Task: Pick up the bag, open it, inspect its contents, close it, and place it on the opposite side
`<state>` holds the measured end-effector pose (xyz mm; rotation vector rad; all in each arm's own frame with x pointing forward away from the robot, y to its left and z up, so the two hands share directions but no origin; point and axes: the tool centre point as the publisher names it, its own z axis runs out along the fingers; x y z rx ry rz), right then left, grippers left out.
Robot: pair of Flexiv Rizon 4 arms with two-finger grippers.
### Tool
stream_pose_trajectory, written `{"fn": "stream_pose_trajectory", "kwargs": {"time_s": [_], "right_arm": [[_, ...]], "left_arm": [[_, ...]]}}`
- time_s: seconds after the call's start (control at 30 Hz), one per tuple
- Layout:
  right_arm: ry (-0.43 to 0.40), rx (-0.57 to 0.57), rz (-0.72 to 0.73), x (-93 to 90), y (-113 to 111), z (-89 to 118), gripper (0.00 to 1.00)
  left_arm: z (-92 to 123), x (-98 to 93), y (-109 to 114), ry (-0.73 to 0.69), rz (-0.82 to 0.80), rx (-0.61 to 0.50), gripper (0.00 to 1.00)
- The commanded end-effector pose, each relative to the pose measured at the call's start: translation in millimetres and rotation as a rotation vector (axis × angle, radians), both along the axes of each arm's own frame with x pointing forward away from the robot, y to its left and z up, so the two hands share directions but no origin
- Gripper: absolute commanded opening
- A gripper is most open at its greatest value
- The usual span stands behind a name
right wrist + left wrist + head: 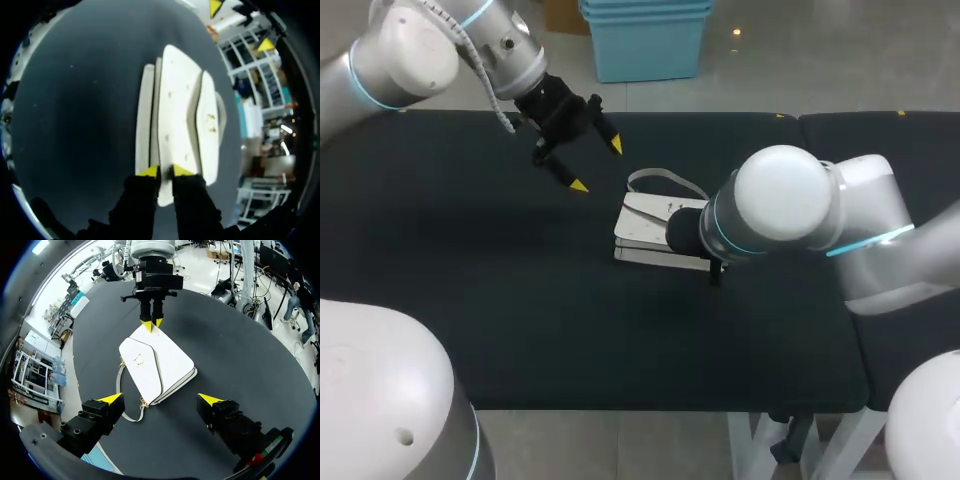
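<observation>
Right gripper (165,171) clenched on end of flat white leather handbag (175,110), long axis straight ahead. Left gripper (161,399) spread wide, apart.

left claw (597,166) spread wide, right claw (165,171) pinched narrow.

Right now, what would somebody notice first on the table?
A flat white bag with a thin strap lies in the middle of the black table. My right gripper sits at one end of it, and my left gripper hangs open above the table beside it, yellow tips spread wide.
</observation>
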<state>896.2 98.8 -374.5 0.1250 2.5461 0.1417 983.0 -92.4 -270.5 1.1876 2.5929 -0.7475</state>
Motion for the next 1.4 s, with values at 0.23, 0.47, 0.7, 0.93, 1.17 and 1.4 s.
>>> {"fn": "stream_pose_trajectory", "kwargs": {"time_s": [0.23, 0.47, 0.7, 0.93, 1.17, 1.4], "right_arm": [[-0.024, -0.004, -0.018, -0.2, 3, -7, 0.00], [-0.024, -0.004, -0.018, -0.2, 3, -7, 0.00], [-0.024, -0.004, -0.018, -0.2, 3, -7, 0.00], [-0.024, -0.004, -0.018, -0.2, 3, -7, 0.00], [-0.024, -0.004, -0.018, -0.2, 3, -7, 0.00], [-0.024, -0.004, -0.018, -0.2, 3, -7, 0.00]], "left_arm": [[-11, -6.0, -17, -0.074, 0.061, -0.076, 1.00], [-11, -6.0, -17, -0.074, 0.061, -0.076, 1.00], [-24, -14.6, -25, -0.142, -0.054, -0.154, 1.00], [-39, -25.7, -37, -0.216, -0.123, -0.217, 1.00], [-50, -27.6, -50, -0.246, -0.153, -0.246, 0.82], [-60, -25.5, -61, -0.252, -0.161, -0.274, 0.63]]}}
